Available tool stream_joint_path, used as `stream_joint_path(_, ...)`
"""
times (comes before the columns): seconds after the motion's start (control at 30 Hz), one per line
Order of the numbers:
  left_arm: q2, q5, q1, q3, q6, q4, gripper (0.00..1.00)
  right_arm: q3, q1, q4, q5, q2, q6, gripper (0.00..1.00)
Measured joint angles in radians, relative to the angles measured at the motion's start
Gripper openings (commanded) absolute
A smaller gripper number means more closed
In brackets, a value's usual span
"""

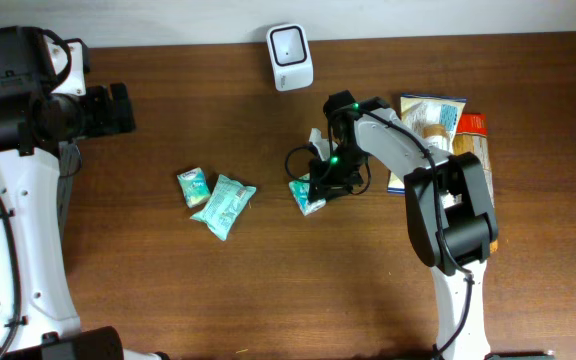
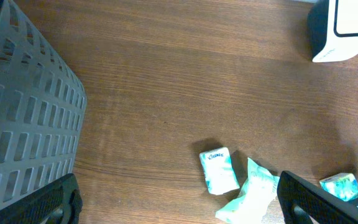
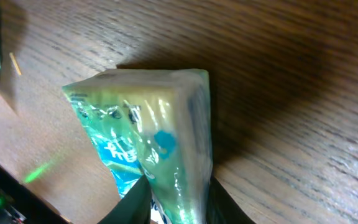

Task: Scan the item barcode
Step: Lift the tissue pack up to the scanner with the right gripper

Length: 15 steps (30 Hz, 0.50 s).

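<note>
Gripping the green tissue packet (image 3: 148,130) at the middle of the bench (image 1: 158,290), the right gripper (image 1: 320,185) is sitting well apart from the back-edge scanner (image 1: 290,56); the left gripper (image 2: 179,208) is hovering spread and empty near the left edge.

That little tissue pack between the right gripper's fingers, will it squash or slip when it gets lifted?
Probably squashes a bit: the tissue pack looks soft, its wrapper creased. The glossy film catches glare, so it could slip in the right gripper. It is small and likely light, so it should lift easily.
</note>
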<state>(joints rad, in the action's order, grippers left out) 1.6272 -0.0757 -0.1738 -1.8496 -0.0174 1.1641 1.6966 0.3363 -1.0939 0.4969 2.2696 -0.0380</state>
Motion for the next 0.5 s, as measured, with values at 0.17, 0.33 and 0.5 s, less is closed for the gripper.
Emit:
stream_joint_path(0.17,0.000,0.000,0.000,0.000,0.000,0.000,0.99,-0.002,0.000,-0.001,0.027,-0.001,-0.003,0.04)
stream_joint_path(0.33,0.000,0.000,0.000,0.000,0.000,0.000,0.99,-0.032,-0.012,-0.007,0.159,-0.040,-0.004,0.04)
stream_joint_path(0.5,0.000,0.000,0.000,0.000,0.000,0.000,0.99,-0.032,-0.123,-0.013,0.466,-0.230,-0.004,0.04)
